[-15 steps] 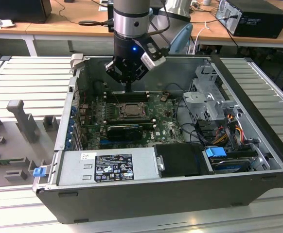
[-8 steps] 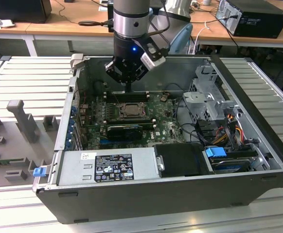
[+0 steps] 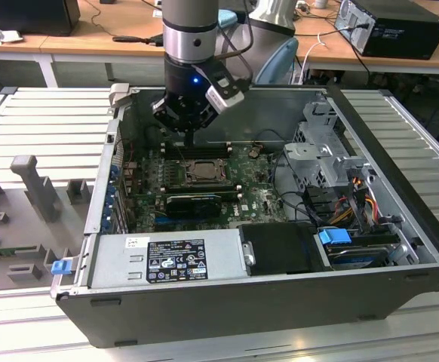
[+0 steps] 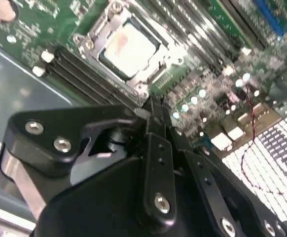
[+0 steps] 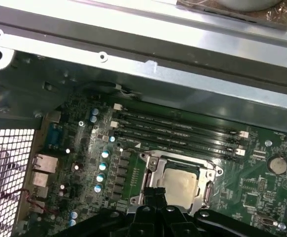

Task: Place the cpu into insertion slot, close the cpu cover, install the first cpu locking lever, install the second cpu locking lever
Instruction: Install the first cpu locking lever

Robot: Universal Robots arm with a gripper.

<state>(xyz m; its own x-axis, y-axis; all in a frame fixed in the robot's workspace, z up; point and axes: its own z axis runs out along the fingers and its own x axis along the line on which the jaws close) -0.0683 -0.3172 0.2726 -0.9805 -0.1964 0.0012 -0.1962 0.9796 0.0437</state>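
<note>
The cpu (image 5: 180, 183) lies flat in the insertion slot on the green motherboard, its pale beige-grey face up, and it covers the pin field. The cpu cover (image 5: 183, 160) is a grey metal frame lying down around the chip. The cpu (image 4: 128, 47) also appears in the second wrist view and, from outside, as a square cpu (image 3: 202, 171) mid-board. My gripper (image 5: 156, 191) hangs just above the socket's edge, fingers shut together with nothing visible between them. In the exterior view the gripper (image 3: 189, 139) stands upright over the far side of the socket.
The open computer case (image 3: 400, 188) walls the board in on all sides. Long black memory slots (image 5: 178, 131) run beside the socket. A power supply (image 3: 167, 256), a drive cage (image 3: 321, 154) and coloured cables (image 3: 355, 196) fill the near and right parts. Grey fixtures (image 3: 31, 188) stand on the table.
</note>
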